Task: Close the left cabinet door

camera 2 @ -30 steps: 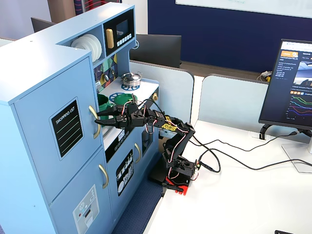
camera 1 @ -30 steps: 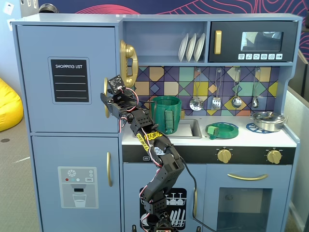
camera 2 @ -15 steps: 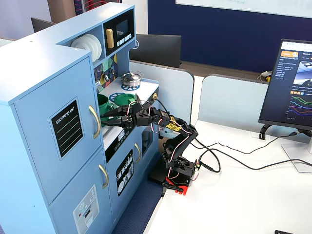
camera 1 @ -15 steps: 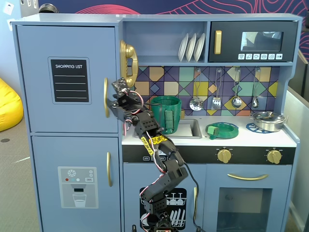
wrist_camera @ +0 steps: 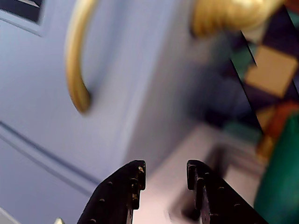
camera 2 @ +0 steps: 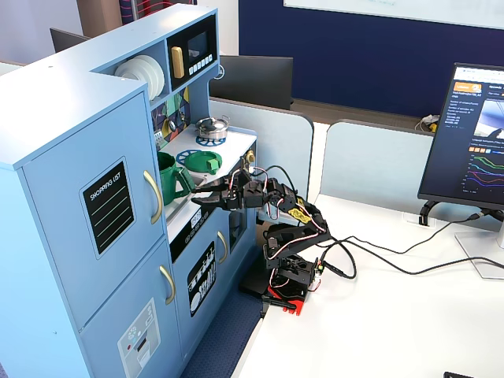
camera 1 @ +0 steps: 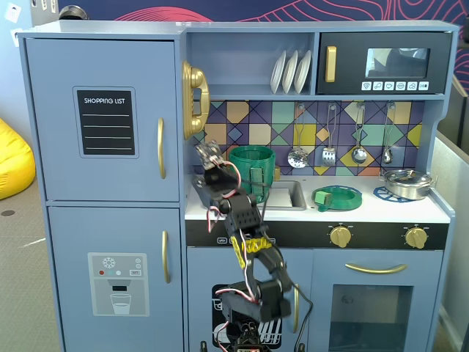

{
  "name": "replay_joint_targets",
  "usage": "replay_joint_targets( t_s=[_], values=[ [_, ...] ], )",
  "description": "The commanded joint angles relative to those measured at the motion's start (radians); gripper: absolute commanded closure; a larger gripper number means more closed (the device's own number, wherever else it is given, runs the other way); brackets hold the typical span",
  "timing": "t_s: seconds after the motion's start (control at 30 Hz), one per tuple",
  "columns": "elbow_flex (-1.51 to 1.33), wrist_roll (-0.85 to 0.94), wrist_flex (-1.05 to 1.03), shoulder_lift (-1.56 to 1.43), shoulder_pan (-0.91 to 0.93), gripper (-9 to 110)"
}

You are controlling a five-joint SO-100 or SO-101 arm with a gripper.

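left cabinet door (camera 1: 102,121): matt painted light-blue board, matt black chalkboard panel | its handle (camera 1: 160,148): glossy gold plastic-looking | gripper (wrist_camera: 166,179): matt black plastic | pot (camera 1: 405,182) right of door: shiny metal

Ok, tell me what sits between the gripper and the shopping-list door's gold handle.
Nothing: in the wrist view only bare blue door separates the gripper from the gold handle.

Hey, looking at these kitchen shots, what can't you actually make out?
- Wrist view: the gold handle is blurred and cut off by the top edge.
- A fixed view: the gripper is too small to show its opening.
- A fixed view: the arm's base is cut off by the bottom edge.
- Another fixed view: the monitor text is too small.
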State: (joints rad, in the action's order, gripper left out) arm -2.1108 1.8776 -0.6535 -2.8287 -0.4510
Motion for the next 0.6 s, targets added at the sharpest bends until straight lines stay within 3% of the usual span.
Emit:
replay_joint_targets(
  t_s=[0.0, 0.57],
  values=[
    [-0.1, -0.081, -0.091, -0.12, 0.133, 101],
    [-0.591, -0.215, -0.594, -0.31, 0.474, 101]
  ],
)
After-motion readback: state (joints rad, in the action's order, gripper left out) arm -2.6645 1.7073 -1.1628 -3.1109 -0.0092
